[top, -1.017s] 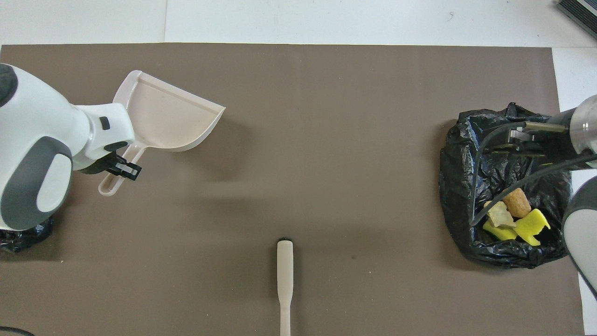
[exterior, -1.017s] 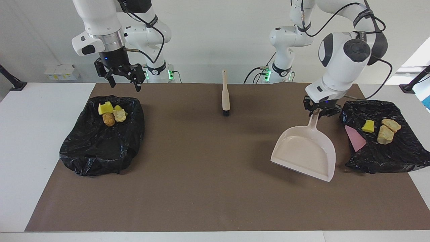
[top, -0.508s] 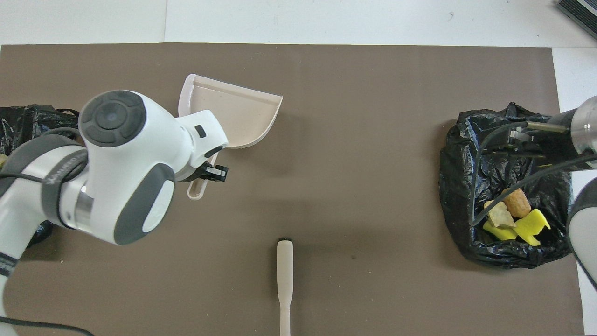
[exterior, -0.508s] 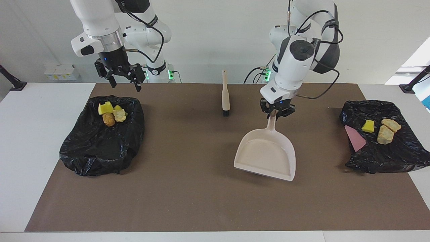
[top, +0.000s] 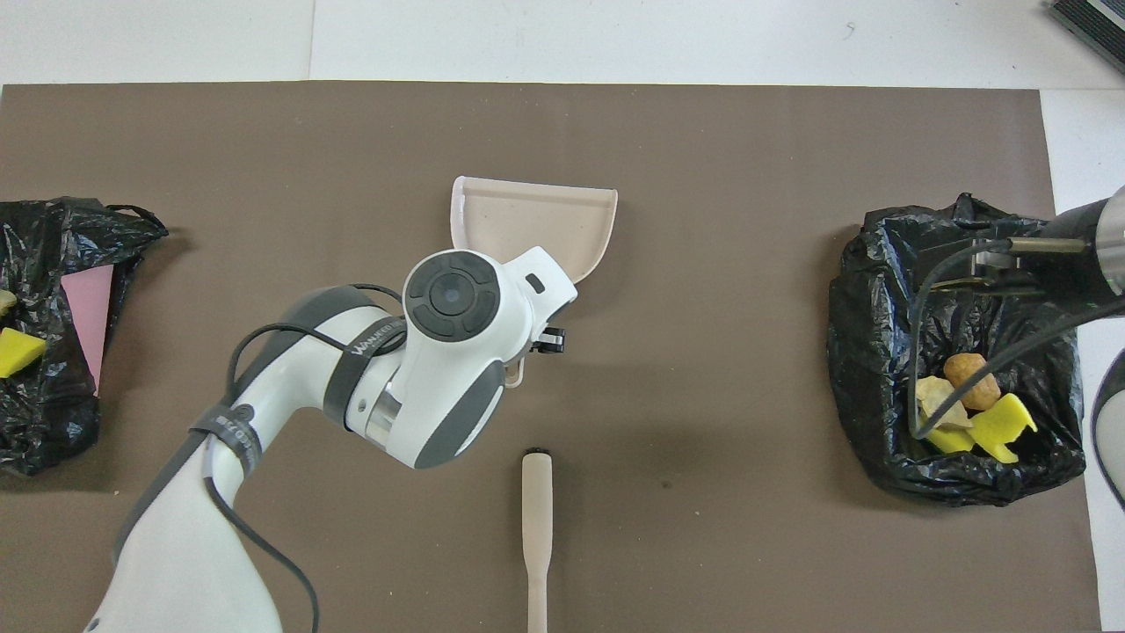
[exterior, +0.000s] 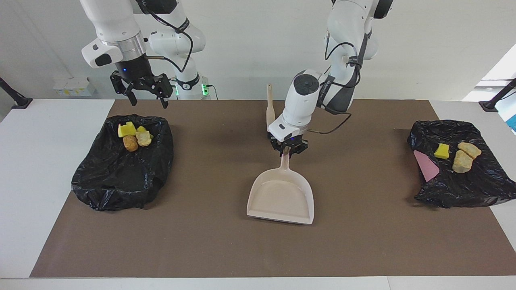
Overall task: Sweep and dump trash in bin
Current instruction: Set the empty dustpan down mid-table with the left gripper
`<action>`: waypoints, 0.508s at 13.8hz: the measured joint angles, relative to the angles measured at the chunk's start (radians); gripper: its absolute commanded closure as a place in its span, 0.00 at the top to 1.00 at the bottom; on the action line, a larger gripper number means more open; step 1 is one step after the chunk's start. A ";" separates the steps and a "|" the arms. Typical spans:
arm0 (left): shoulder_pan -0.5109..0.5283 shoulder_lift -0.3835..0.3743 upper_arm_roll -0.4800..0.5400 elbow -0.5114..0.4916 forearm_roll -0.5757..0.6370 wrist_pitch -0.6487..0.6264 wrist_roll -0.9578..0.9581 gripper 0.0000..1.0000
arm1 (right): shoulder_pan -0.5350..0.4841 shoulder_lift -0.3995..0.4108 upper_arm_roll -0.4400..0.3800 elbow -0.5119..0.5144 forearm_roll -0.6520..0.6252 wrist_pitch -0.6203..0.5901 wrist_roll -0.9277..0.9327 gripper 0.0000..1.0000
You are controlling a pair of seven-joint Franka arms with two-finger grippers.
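Facing view: brown mat (exterior: 225, 241) on white table (exterior: 48, 161); left end effector (exterior: 288, 150) gripping dustpan (exterior: 282, 197); right end effector (exterior: 147, 98) open.

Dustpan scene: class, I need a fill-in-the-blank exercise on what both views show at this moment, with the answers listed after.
1. The left gripper is shut on the handle of the ____.
2. The brush lies on the mat, ____ to the robots than the dustpan.
3. The right gripper hangs open over the black bag that holds ____ pieces of trash.
4. The other bag, at the left arm's end, holds ____ pieces.

Missing words: dustpan; nearer; four; three
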 measured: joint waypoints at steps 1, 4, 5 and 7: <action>-0.028 0.017 0.000 0.000 0.000 0.016 -0.035 0.99 | 0.000 0.000 0.000 0.004 -0.005 0.000 -0.003 1.00; -0.043 0.024 0.013 0.005 0.000 0.022 -0.063 1.00 | 0.000 0.001 0.000 0.008 -0.008 0.001 -0.003 1.00; -0.037 0.017 0.024 0.009 0.000 0.020 -0.063 1.00 | 0.000 0.001 0.000 0.009 -0.008 0.003 -0.003 1.00; 0.002 -0.012 0.035 0.016 0.000 0.007 -0.063 1.00 | -0.002 0.001 0.000 0.011 -0.007 0.008 -0.003 1.00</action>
